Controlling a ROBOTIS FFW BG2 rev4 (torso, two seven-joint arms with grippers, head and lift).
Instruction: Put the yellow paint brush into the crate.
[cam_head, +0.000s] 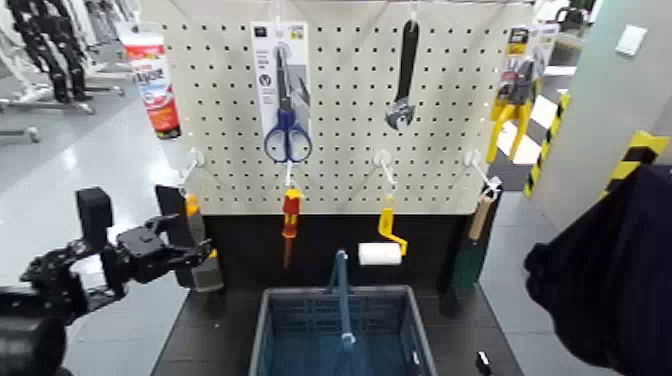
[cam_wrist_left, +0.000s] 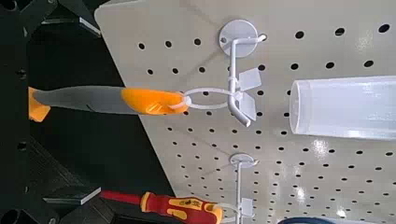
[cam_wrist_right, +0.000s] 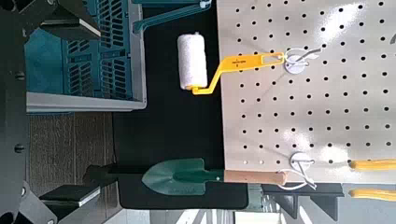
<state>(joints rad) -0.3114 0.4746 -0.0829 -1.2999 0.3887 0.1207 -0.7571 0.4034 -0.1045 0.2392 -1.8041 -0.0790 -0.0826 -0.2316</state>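
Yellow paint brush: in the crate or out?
Out: the brush hangs by its loop from a pegboard hook, beside and outside the crate.

Bright, even indoor light; I can't see any lamp from here. In my left wrist view, beyond the jaws, the pegboard (cam_wrist_left: 308, 168) takes small white glare spots, and a hook (cam_wrist_left: 235, 75) shows soft faint shadows beside it. Between the jaws, the backdrop goes near black (little detail there). Past my right jaws, brighter patches wash the board. Head view: floor (cam_head: 90, 150) glossy, pale reflections, far background soft.
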